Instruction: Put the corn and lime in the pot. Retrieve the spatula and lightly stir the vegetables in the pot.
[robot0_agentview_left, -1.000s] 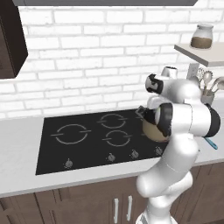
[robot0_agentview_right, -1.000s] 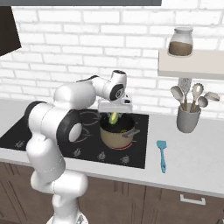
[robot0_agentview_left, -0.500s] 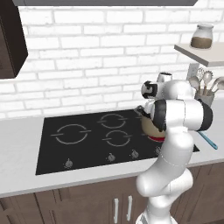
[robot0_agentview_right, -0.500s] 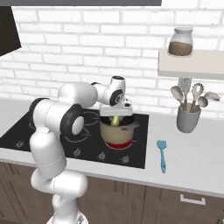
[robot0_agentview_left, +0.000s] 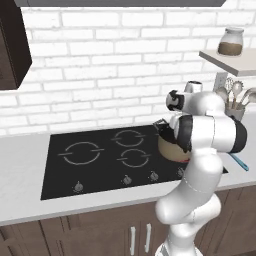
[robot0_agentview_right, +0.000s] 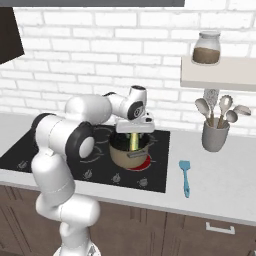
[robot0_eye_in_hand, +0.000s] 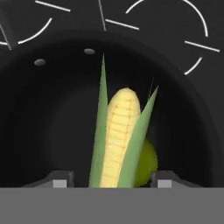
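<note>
Now the gripper (robot0_agentview_right: 134, 131) is hovering over the pot (robot0_agentview_right: 131, 153) on the right of the black cooktop (robot0_agentview_right: 60, 150), with the corn (robot0_eye_in_hand: 119, 140) released in the pot between its open fingers (spread clearly wider than the cob). Its yellow kernels are showing between green husk leaves, and the lime (robot0_eye_in_hand: 146, 162) is already lying beside it in the dark interior. Further right, the spatula (robot0_agentview_right: 185, 175) is lying untouched on the counter (robot0_agentview_right: 220, 190), so fetching and stirring are left.
</note>
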